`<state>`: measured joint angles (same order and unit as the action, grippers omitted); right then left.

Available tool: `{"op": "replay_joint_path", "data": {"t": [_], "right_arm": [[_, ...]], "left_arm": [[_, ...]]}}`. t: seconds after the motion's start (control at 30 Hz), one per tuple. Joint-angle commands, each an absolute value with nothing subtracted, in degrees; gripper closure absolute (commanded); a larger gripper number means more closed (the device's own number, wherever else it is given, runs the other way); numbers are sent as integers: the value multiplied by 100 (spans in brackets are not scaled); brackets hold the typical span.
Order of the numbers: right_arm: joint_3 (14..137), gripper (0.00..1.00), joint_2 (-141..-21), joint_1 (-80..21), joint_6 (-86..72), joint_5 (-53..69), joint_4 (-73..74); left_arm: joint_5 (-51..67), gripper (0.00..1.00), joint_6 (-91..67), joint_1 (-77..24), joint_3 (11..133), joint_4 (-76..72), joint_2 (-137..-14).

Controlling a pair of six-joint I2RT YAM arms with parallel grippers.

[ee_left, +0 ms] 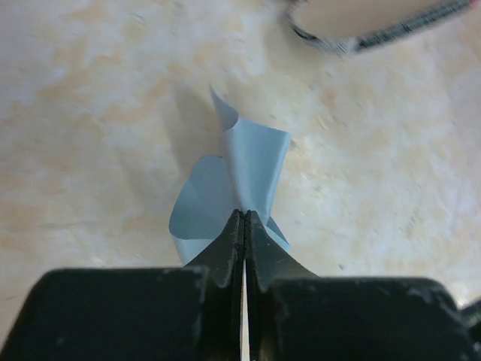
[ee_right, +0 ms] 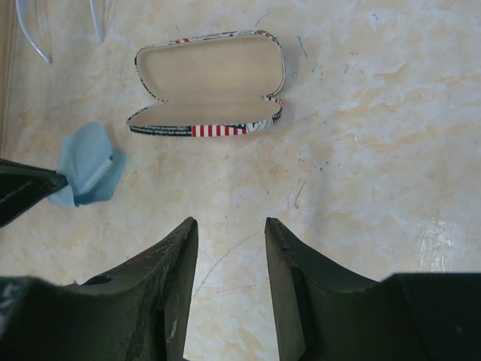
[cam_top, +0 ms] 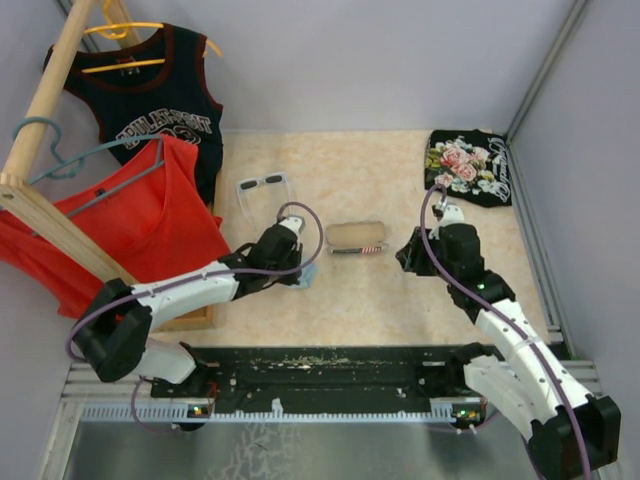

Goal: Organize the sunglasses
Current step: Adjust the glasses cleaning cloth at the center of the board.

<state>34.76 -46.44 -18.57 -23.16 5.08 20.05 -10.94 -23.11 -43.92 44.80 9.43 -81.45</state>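
The sunglasses (cam_top: 262, 184), a white plastic-framed pair with dark lenses, lie arms out at the far left of the marbled beige worktop (cam_top: 400, 300), well apart from the oblong flag-print case (ee_right: 210, 83). That case lies open and empty mid-worktop. I judge little is done: the pair is not yet inside and the lid not closed. My left hand (ee_left: 242, 218) is pressed together, pinching the small light-blue cloth (ee_left: 248, 162). My right hand (ee_right: 229, 226) is spread, holding nothing. I count one pair, one case, one cloth.
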Motion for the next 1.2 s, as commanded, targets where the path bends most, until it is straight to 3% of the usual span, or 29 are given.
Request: {"op": "replay_joint_path", "data": {"t": [0.0, 0.4, 0.57, 0.77, 1.17], "right_arm": [[3410, 59, -4336, -1838, -2488, 706, 1968], [3254, 59, -3975, -1843, -2618, 747, 2233], [3236, 59, -3897, -1845, -2602, 714, 2380], [3143, 59, -3885, -1844, -2648, 828, 2351], [3013, 59, -3821, -1846, -2889, 888, 2238]], "left_arm": [[-384, 100, -2351, -4739, 4161, 364, -7833], [-232, 100, -2522, -5702, 5165, 635, -7547], [-129, 100, -2689, -5780, 4682, 592, -7263], [-849, 100, -2450, -5774, 3910, 147, -7607], [-2064, 100, -2426, -5774, 3754, 466, -7792]]}}
